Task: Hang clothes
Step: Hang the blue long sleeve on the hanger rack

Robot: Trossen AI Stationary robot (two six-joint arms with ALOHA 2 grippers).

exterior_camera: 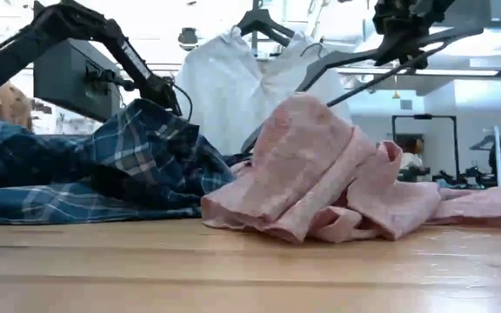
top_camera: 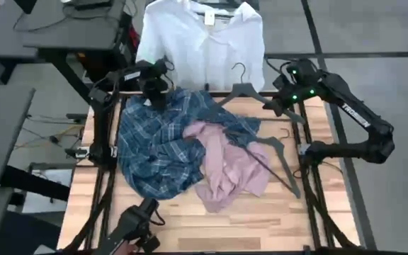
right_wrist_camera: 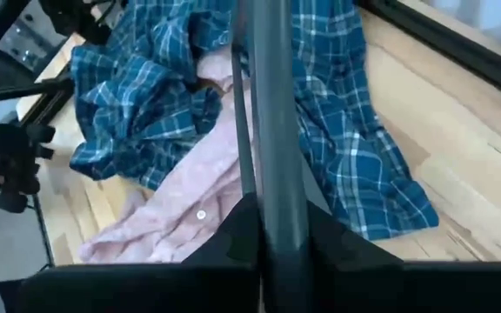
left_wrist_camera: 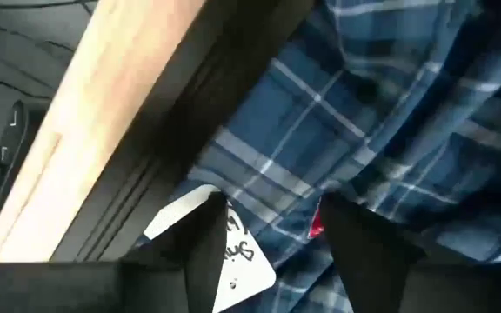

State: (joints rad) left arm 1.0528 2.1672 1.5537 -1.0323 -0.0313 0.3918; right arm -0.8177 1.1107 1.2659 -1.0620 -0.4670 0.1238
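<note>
- The left end effector (top_camera: 154, 91) is set low at the far left edge of the tabletop (top_camera: 261, 219), its fingers (left_wrist_camera: 207, 252) partly open with the plaid shirt (top_camera: 161, 142) directly beneath and between them; a white tag (left_wrist_camera: 233, 261) and a red label lie just beside them, so the collar area is judged to be the part sought for a grip, though nothing is held yet.
- The right end effector (top_camera: 283, 99) is held raised at the far right corner, clamped shut on a dark hanger (right_wrist_camera: 272, 130); the hanger is kept clear above the cloth, probably so that it is ready to be fed into a shirt once one is lifted.
- Below and ahead of that end effector the pink shirt (top_camera: 229, 166) lies crumpled, overlapping the plaid one; a second hanger (top_camera: 278, 159) rests on the tabletop touching it.
- Farthest off, beyond both end effectors, the white shirt (top_camera: 200, 42) is already hung behind the tabletop, so roughly one garment of three is judged done.
</note>
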